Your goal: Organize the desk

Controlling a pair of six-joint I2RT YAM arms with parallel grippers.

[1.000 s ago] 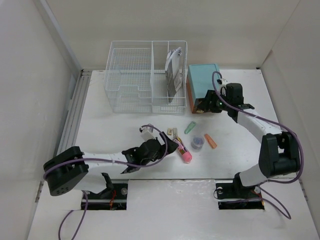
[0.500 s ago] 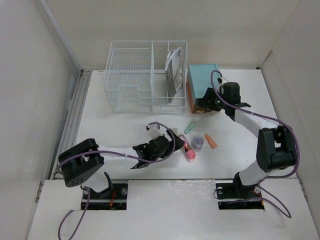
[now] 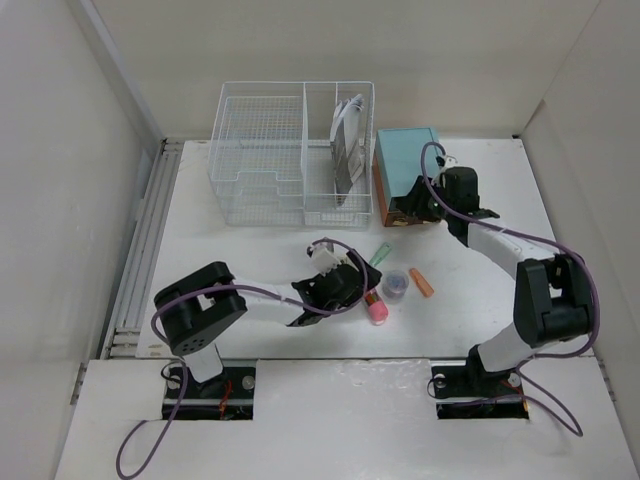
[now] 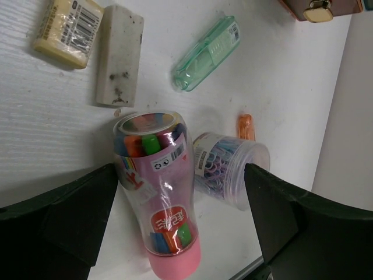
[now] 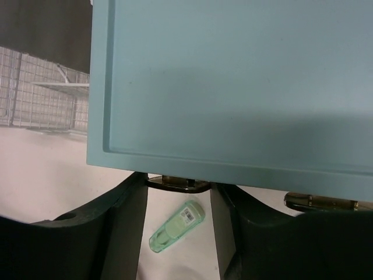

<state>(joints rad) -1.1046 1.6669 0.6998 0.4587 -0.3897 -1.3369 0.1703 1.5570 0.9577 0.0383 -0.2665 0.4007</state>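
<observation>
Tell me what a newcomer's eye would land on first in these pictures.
First comes the clear pink-capped tube of coloured markers. It lies on the desk between the wide-open fingers of the left gripper, next to a small jar of paper clips. Next comes the teal box at the back right, where the right gripper straddles a brass drawer pull.

A robotics lab test cell dressed as an office desk: bare white walls (image 3: 60,200) box in a white counter (image 3: 250,250). A cabled left arm (image 3: 265,298) and right arm (image 3: 510,245) are bolted at its near edge. Stationery (image 3: 377,308) lies near a wire basket (image 3: 290,150).
</observation>
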